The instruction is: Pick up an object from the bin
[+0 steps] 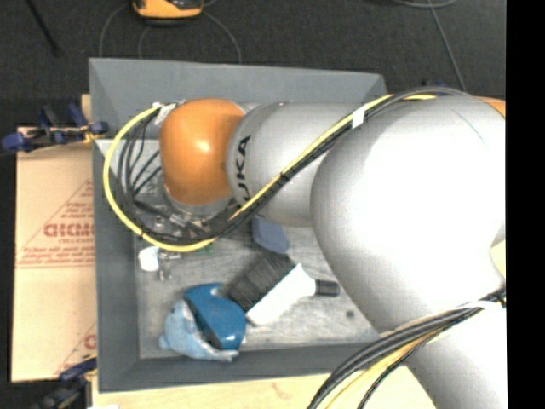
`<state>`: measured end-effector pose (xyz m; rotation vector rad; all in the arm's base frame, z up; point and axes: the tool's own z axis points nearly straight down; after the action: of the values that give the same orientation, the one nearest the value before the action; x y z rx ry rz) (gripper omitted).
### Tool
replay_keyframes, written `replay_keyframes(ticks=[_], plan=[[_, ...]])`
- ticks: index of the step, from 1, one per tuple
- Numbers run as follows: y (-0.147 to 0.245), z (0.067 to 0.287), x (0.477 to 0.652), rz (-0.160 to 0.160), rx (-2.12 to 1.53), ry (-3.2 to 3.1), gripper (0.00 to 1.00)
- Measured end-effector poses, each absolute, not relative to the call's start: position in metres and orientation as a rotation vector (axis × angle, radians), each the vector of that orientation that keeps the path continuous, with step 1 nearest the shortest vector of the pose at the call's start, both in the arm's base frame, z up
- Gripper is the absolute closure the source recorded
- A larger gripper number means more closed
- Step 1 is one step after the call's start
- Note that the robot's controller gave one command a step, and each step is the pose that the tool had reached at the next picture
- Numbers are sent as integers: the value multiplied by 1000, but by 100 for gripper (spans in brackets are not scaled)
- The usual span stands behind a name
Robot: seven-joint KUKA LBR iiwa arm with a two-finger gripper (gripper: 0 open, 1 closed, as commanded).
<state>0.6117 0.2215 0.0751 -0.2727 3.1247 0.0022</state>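
Though you cannot tell whether the claw is apart or together, you log: small white piece, just below claw, probably light; brush, lower right of claw, likely stiff, light, grasp across its handle.

A brush with a white body and black bristles lies flat and slantwise, its bristles facing up and to the left and a dark stub at its right end. A glossy teal-blue rounded shell touches the brush's lower-left end. It rests on a pale blue crumpled cloth that spreads farther left of the brush. Just above the brush's bristles lies a blue-grey soft lump, only partly seen. A small white piece lies well to the brush's left.
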Motion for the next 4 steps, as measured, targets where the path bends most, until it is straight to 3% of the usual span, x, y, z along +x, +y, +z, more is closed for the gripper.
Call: replay_keyframes(ticks=[1, 2, 3, 4], plan=[[222, 75, 612, 4, -271, 3125, 100], [208, 127, 601, -2, -345, 3126, 100], [206, 142, 598, -2, -353, 3121, 100], [198, 140, 574, 2, -769, 3043, 100]])
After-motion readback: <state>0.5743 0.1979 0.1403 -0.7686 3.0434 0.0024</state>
